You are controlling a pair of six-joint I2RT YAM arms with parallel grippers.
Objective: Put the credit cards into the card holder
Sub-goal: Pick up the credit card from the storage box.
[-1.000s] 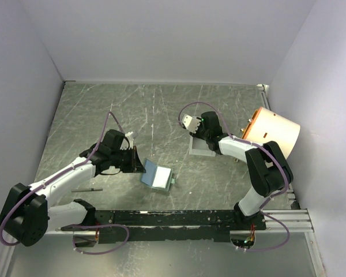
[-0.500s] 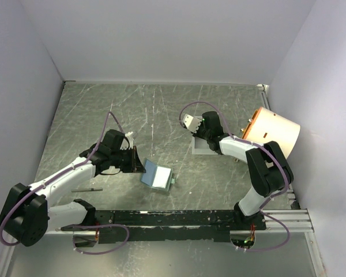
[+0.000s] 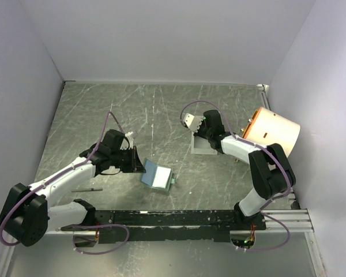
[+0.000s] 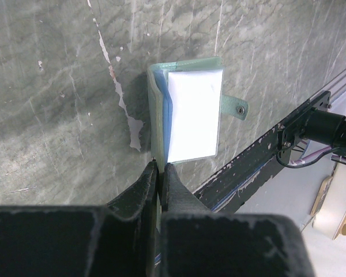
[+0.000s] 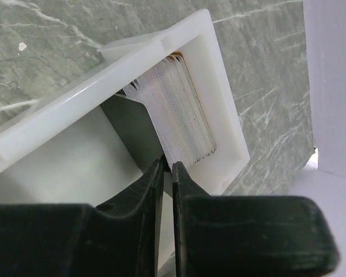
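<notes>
Grey-green marbled table (image 3: 104, 115) fills the top view. On it the wallet (image 3: 157, 176) lies open near the front rail, and the left gripper (image 3: 139, 166) meets its left edge. Farther right, the right gripper (image 3: 203, 137) dips into the white tray (image 3: 200, 150). A peach cylinder (image 3: 274, 131) lies on its side by the right wall.

In the left wrist view the left gripper (image 4: 160, 167) has its fingers pressed together on the near edge of the wallet (image 4: 187, 115). The wallet shows a pale pocket, and its snap tab (image 4: 235, 108) sticks out to the right.

In the right wrist view the cards (image 5: 181, 109) stand on edge, stacked against the end wall of the tray (image 5: 213, 69). The right gripper (image 5: 167, 164) sits at the stack's near end with only a thin slit between its fingers. I cannot tell whether a card is caught in the slit.
</notes>
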